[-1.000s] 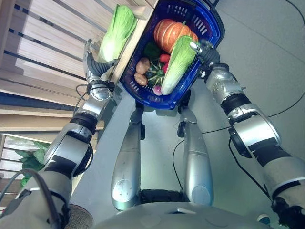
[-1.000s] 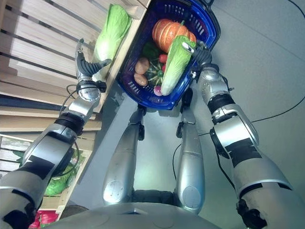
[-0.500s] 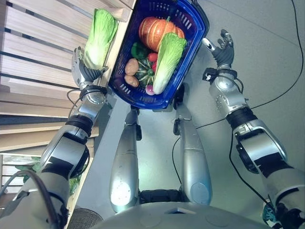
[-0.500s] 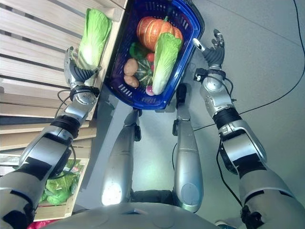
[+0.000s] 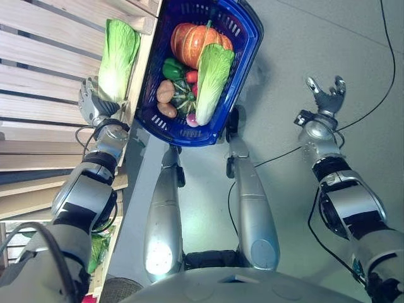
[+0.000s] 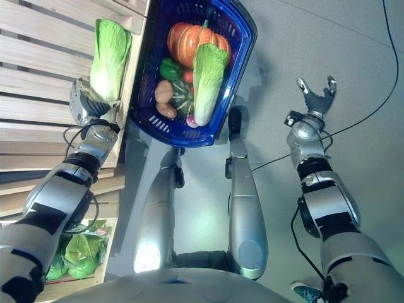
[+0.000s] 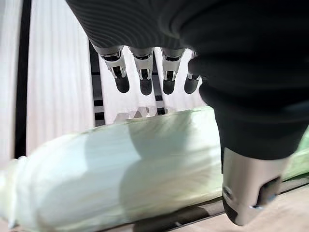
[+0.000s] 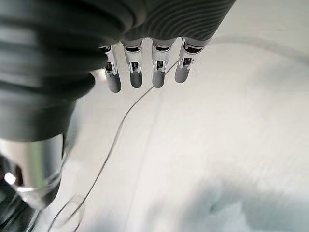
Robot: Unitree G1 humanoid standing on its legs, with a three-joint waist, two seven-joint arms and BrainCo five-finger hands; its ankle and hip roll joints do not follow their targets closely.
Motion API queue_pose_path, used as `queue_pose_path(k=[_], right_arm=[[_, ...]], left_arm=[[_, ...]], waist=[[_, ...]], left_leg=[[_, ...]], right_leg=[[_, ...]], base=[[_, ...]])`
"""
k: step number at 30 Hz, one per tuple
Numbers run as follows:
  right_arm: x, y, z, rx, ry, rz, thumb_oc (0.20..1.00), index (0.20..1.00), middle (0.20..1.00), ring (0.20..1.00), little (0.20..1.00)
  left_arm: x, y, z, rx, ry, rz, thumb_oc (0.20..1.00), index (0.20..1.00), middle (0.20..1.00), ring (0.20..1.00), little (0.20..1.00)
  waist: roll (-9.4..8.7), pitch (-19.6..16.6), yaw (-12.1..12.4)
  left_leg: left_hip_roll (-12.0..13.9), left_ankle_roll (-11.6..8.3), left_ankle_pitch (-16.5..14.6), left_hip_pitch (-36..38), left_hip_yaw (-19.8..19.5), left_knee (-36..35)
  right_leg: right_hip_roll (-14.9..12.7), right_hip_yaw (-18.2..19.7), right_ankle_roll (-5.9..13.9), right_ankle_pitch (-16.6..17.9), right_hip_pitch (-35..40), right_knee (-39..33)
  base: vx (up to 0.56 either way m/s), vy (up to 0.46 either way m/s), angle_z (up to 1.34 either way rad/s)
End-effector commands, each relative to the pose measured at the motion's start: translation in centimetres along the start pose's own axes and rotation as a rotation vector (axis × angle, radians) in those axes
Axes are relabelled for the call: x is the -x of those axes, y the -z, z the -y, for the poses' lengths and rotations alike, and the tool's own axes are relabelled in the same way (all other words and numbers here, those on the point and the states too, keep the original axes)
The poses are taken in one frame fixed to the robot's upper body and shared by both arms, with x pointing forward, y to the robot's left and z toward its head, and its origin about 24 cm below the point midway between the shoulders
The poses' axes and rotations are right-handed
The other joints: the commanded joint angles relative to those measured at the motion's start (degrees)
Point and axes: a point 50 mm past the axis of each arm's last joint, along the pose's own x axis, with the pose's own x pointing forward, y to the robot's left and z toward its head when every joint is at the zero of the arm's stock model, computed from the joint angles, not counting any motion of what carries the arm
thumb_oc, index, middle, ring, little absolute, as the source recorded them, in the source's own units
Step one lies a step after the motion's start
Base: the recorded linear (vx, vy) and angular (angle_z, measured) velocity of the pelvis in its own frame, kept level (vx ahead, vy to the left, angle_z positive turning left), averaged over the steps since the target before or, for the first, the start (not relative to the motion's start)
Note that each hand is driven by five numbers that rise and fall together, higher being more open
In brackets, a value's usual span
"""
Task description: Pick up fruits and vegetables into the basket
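A blue basket is in front of me, holding a pumpkin, a napa cabbage, a green pepper, potatoes and other small vegetables. A second napa cabbage lies on the edge of the wooden shelf beside the basket. My left hand is at its lower end; in the left wrist view the cabbage lies between the straight fingers and the thumb, not clasped. My right hand is open with spread fingers over the floor, well right of the basket.
Slatted wooden shelving fills the left side, right next to the basket. Below it, at lower left, a wooden crate holds more leafy greens. Grey floor stretches to the right.
My right hand has let go of the cabbage in the basket and swung away to the right, fingers spread. My left hand has stayed at the shelf cabbage. The view has shifted.
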Motion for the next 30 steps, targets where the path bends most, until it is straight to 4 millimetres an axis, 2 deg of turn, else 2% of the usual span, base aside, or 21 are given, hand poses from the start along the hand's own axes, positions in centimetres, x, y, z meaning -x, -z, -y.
queue_pose_path(k=[1, 7, 14, 15, 16, 17, 18, 19, 30], right_arm=[[-0.4, 1.6, 3.1, 0.058, 0.061, -0.023, 1.000, 1.000, 1.000, 1.000, 1.000], [-0.5, 3.3, 4.7, 0.117, 0.094, -0.124, 1.000, 1.000, 1.000, 1.000, 1.000], [-0.6, 3.6, 5.1, 0.144, 0.099, -0.154, 1.000, 1.000, 1.000, 1.000, 1.000], [-0.6, 3.5, 5.1, 0.144, 0.095, -0.154, 1.000, 1.000, 1.000, 1.000, 1.000], [-0.6, 3.4, 5.0, 0.144, 0.091, -0.152, 1.000, 1.000, 1.000, 1.000, 1.000], [-0.6, 3.3, 4.9, 0.144, 0.089, -0.149, 1.000, 1.000, 1.000, 1.000, 1.000], [-0.7, 3.2, 4.7, 0.140, 0.086, -0.145, 1.000, 1.000, 1.000, 1.000, 1.000], [-0.7, 3.0, 4.4, 0.136, 0.083, -0.140, 1.000, 1.000, 1.000, 1.000, 1.000], [-0.7, 2.4, 3.4, 0.109, 0.060, -0.123, 1.000, 1.000, 1.000, 1.000, 1.000]], left_arm=[[-0.7, 3.4, -1.9, -0.017, -0.030, -0.165, 1.000, 1.000, 1.000, 1.000, 1.000], [-0.7, 4.3, -1.8, -0.026, 0.023, -0.240, 1.000, 1.000, 1.000, 1.000, 1.000], [-0.7, 4.7, -1.6, -0.026, 0.086, -0.287, 1.000, 1.000, 1.000, 1.000, 1.000], [-0.7, 4.8, -1.6, -0.028, 0.104, -0.298, 0.950, 0.950, 0.950, 0.950, 0.950], [-0.6, 4.9, -1.5, -0.026, 0.120, -0.305, 0.853, 0.853, 0.853, 0.853, 0.853], [-0.6, 4.9, -1.5, -0.026, 0.133, -0.307, 0.517, 0.517, 0.517, 0.517, 0.517], [-0.6, 4.9, -1.3, -0.025, 0.152, -0.311, 0.300, 0.300, 0.300, 0.300, 0.300], [-0.5, 4.9, -1.2, -0.018, 0.170, -0.311, 0.200, 0.200, 0.200, 0.200, 0.200], [-0.5, 4.5, -0.7, -0.002, 0.254, -0.311, 0.200, 0.200, 0.200, 0.200, 0.200]], waist=[[0.53, -2.1, -0.6], [0.24, -2.1, -0.8], [0.18, -2.1, -0.9], [0.10, -2.1, -0.9], [0.06, -2.1, -0.9], [0.05, -2.1, -0.9], [0.01, -2.1, -0.9], [-0.02, -2.1, -0.9], [-0.41, -2.1, -0.9]], left_leg=[[-2.8, 1.01, -0.2, -1.9, 0.8, 0.4], [-2.6, 1.10, -0.4, -2.0, 1.0, 0.7], [-2.6, 1.17, -0.5, -2.1, 1.1, 0.7], [-2.6, 1.16, -0.6, -2.1, 1.1, 0.7], [-2.5, 1.14, -0.7, -2.1, 1.1, 0.7], [-2.5, 1.12, -0.7, -2.1, 1.0, 0.7], [-2.5, 1.10, -0.7, -2.2, 1.1, 0.8], [-2.5, 1.09, -0.8, -2.2, 1.1, 0.8], [-2.4, 0.95, -0.8, -2.4, 1.3, 0.4]], right_leg=[[4.0, -2.9, 1.60, -6.9, 1.9, 4.0], [4.1, -2.7, 1.49, -7.0, 2.1, 4.0], [4.1, -2.7, 1.55, -7.1, 1.9, 4.0], [4.1, -2.7, 1.55, -7.1, 1.9, 3.9], [4.1, -2.7, 1.58, -7.1, 1.9, 3.9], [4.1, -2.7, 1.61, -7.1, 1.9, 3.9], [4.1, -2.6, 1.60, -7.1, 1.9, 3.9], [4.1, -2.6, 1.60, -7.1, 1.8, 3.8], [4.1, -2.6, 1.66, -6.9, 1.8, 3.1]], base=[[0.00, 0.000, 0.00], [0.00, 0.000, 0.00], [0.00, 0.000, 0.00], [0.00, 0.000, 0.00], [0.00, 0.000, 0.00], [0.00, 0.000, 0.00], [0.00, 0.000, 0.00], [0.00, 0.000, 0.00], [0.00, 0.000, -0.01]])
